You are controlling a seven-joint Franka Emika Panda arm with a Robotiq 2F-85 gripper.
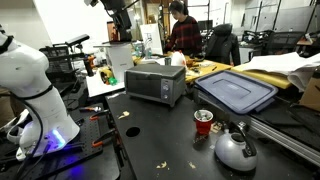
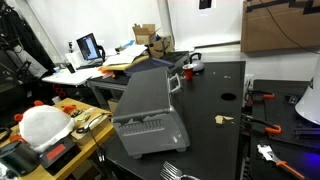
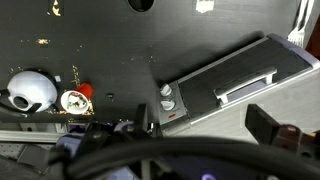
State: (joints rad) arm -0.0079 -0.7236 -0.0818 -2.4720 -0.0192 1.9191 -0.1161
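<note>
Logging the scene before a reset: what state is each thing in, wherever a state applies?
gripper: open, holding nothing
toaster oven: upright, door shut
kettle: upright, lid on
red cup: upright, contents too small to tell
bin: lid on
laptop: open, screen lit

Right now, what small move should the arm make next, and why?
Probably lower straight down toward the toaster oven: the jaws hang high above the table, touching nothing, and the wrist view shows the oven almost directly beneath, with kettle and red cup aside.
</note>
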